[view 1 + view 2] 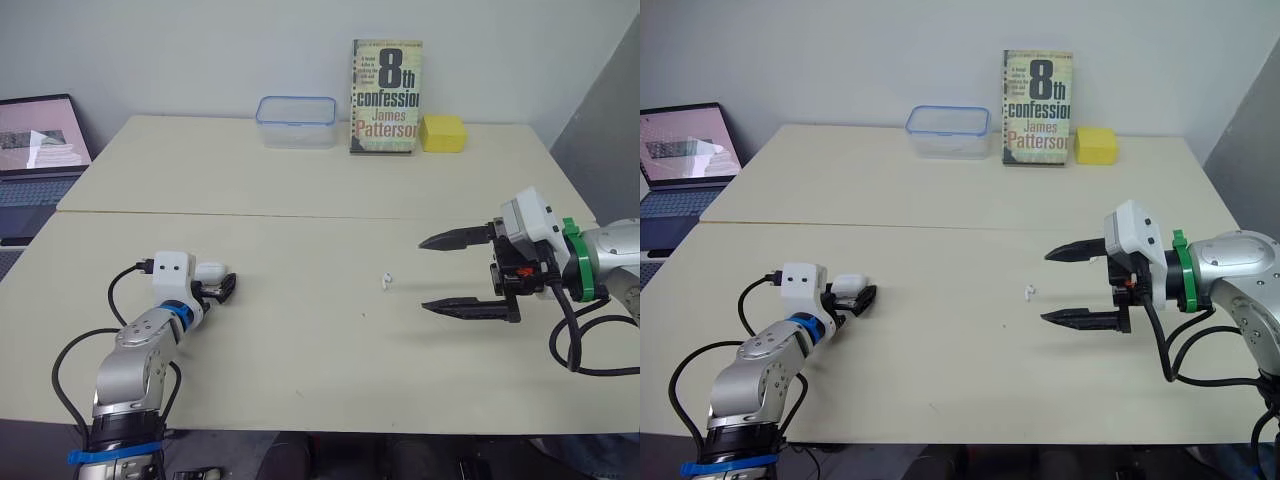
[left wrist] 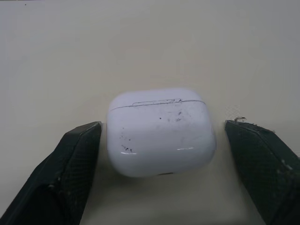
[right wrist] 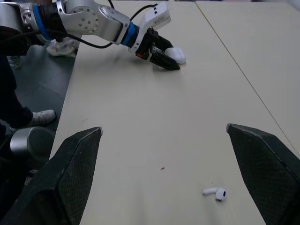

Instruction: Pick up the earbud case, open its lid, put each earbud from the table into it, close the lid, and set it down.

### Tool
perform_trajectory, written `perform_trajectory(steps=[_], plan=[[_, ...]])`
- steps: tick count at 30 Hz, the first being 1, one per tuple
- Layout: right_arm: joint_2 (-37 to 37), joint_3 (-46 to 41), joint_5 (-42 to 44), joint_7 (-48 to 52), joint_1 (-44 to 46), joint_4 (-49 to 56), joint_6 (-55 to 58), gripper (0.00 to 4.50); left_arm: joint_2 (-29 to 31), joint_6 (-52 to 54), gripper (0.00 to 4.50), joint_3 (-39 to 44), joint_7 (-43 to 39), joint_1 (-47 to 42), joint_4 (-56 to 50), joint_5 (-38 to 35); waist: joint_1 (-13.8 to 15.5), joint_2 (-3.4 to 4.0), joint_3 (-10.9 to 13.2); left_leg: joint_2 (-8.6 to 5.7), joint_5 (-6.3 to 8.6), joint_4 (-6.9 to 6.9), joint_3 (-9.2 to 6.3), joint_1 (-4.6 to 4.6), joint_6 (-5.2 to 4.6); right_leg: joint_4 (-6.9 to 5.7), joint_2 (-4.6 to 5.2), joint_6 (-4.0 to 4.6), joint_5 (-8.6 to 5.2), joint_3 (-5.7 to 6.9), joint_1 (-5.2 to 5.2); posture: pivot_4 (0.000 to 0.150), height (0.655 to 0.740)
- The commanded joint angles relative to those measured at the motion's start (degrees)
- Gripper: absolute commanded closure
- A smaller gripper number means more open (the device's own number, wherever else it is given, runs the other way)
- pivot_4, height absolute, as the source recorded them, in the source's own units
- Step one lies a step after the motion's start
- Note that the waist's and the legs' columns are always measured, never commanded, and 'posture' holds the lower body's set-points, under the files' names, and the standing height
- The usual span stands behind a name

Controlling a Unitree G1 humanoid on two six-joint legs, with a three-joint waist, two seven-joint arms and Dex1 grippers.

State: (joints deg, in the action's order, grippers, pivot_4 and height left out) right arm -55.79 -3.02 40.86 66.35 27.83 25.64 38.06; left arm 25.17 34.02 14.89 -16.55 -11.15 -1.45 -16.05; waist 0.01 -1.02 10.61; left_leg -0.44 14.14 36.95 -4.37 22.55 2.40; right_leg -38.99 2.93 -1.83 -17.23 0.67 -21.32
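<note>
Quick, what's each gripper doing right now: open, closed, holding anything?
Left gripper: open, straddling the earbud case, not clamped on it.
Right gripper: open wide, empty, pointed toward the loose earbud.

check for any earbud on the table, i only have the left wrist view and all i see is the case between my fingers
Observer: One earbud lies on the table, out in the open between the case and the right gripper, nearer that gripper.
Operator: is the right gripper ready to take it
Observer: Its fingers are wide open and point toward the earbud, but it is not around it yet.
Operator: anything else on the table near it
Observer: Nothing close. A clear container, a book and a yellow block sit along the far edge.
</note>
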Motion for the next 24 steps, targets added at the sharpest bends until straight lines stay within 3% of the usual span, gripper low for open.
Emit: perform_trajectory(steps=[1,3,9,16,21,24], plan=[[0.0,-0.2,0.5,0.5,0.5,1.2,-0.2,0.00,-0.2,1.1,1.16,-1.0,0.3,0.6,0.2,0.8,0.0,0.00,0.0,0.00,0.00,0.00,0.00,0.01,0.00,0.01,0.00,0.00,0.00,0.00,0.00,0.150,0.7400],[-0.1,-0.4,0.5,0.5,0.4,1.3,-0.2,0.00,0.0,1.1,1.67,-0.7,0.5,1.2,0.2,1.2,0.0,0.00,0.0,0.00,0.00,-0.01,0.03,0.00,0.00,0.01,0.00,0.00,0.00,0.00,-0.01,0.150,0.7400],[-0.6,-0.7,-0.2,0.5,-0.5,1.3,-0.6,0.00,1.7,-2.2,1.70,-0.6,-2.5,5.4,-1.6,1.9,-0.3,0.02,0.0,0.02,0.00,-0.02,0.11,-0.02,0.00,0.01,0.04,0.00,0.00,-0.03,-0.04,0.150,0.7400],[-1.2,-3.4,0.9,-1.4,-1.3,0.4,2.0,0.00,5.5,-15.6,1.70,-7.2,-14.0,7.6,-4.0,3.1,0.0,0.03,0.0,0.02,0.00,-0.03,0.16,-0.04,0.00,0.03,0.12,0.00,0.00,-0.05,-0.04,0.150,0.7400],[-1.6,-7.2,6.4,-7.7,-2.5,2.6,11.5,0.00,4.0,-23.8,1.70,-13.2,-23.9,3.8,-7.5,0.9,0.7,0.01,0.0,-0.03,0.00,0.04,0.00,0.23,-0.01,0.09,0.12,0.01,0.01,-0.02,-0.11,0.150,0.7400],[1.0,-9.4,15.5,-15.5,-3.0,5.3,20.6,0.00,2.2,-30.0,1.70,-18.1,-28.3,0.1,-7.6,1.7,0.8,0.01,0.0,0.01,0.00,0.01,-0.02,0.25,0.00,0.08,0.12,0.02,0.01,-0.01,-0.15,0.150,0.7400]])
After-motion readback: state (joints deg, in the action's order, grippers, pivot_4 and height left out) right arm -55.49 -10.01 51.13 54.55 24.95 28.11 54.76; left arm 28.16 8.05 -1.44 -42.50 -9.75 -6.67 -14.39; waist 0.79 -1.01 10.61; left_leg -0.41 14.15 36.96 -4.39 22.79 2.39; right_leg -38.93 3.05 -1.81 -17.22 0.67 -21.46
